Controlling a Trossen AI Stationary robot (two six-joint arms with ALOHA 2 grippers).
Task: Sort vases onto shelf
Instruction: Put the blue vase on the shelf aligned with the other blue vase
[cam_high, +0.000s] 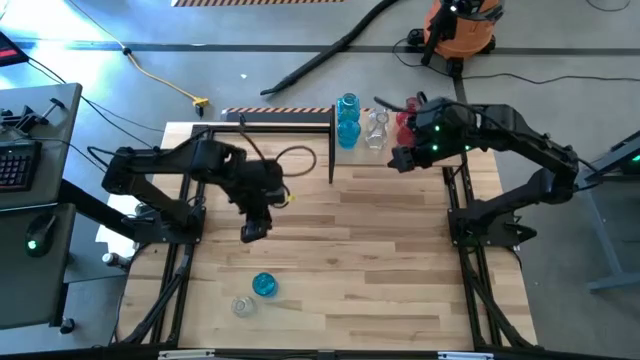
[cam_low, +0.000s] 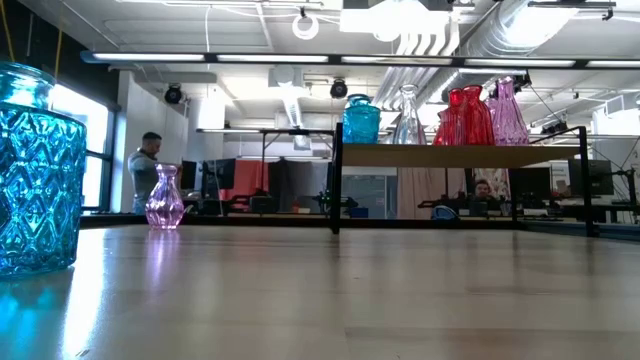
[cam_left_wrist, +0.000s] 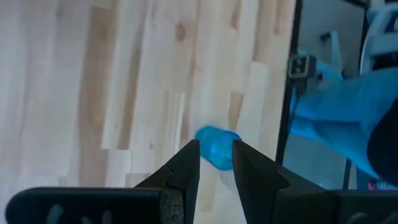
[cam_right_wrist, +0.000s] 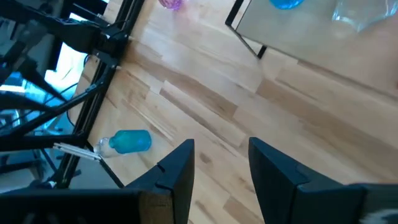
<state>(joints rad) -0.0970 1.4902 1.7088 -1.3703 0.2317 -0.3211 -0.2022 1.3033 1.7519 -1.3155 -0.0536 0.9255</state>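
- Currently, the left claw (cam_high: 253, 232) is being held above the table (cam_high: 400, 260), slightly parted and gripping nothing.
- The blue vase (cam_high: 264, 285) and a clear vase (cam_high: 243, 306) are being left near the table's front edge.
- Other vases (cam_high: 348, 120) are being kept on the shelf (cam_high: 285, 123).
- The right claw (cam_high: 400, 160), parted and empty, is being kept beside the shelf.
- Glass is being judged fragile and slippery; the narrow neck is being advised for gripping.
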